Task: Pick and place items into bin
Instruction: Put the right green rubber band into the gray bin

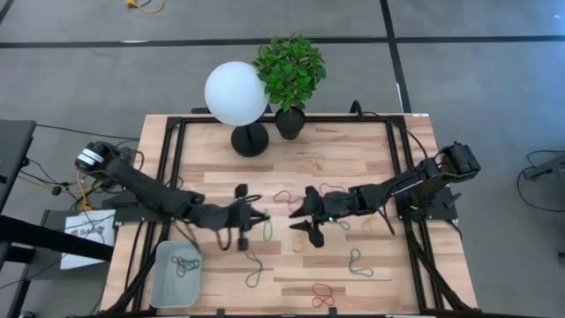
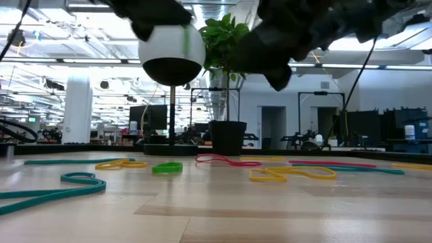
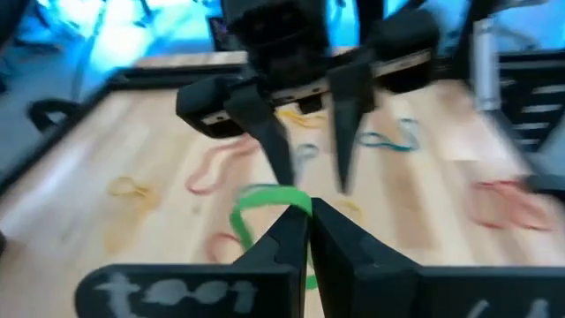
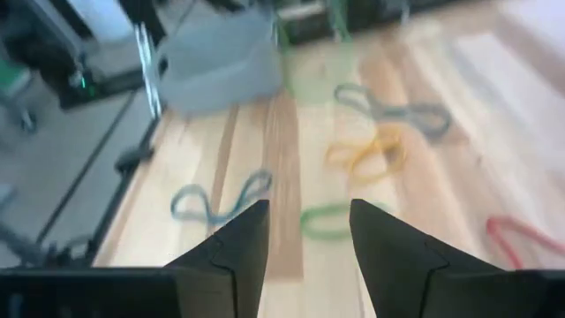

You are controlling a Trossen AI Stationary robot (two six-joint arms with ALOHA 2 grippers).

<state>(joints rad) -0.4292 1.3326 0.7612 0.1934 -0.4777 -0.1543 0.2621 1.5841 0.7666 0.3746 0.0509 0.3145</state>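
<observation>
Pinching a green band (image 3: 265,201) between tightly closed jaws, the left gripper (image 1: 261,217) hangs over the middle of the wooden counter (image 1: 353,159), and in its wrist view the loop curls up just above the two meeting fingertips. Facing it, the right gripper (image 1: 300,219) has its jaws partly open with nothing between them; in its own wrist view another green loop (image 4: 328,221) lies flat on the boards in line with the gap between its fingers (image 4: 238,247). The two sets of jaws point at each other, near but not touching. The bin (image 1: 174,276) sits well behind the left jaws, at the counter's near left corner, with a few dark bands (image 1: 184,263) already lying in it. More items are scattered on the boards: a teal loop (image 1: 256,269) just to the near side of the left jaws, a red pair (image 1: 322,294) at the near edge, a green one (image 1: 360,265) off to the near side of the right arm, and a red loop (image 1: 284,198) just beyond the two grippers. Past the jaws at the far edge stand a white globe lamp (image 1: 236,94) and a potted plant (image 1: 290,69).
</observation>
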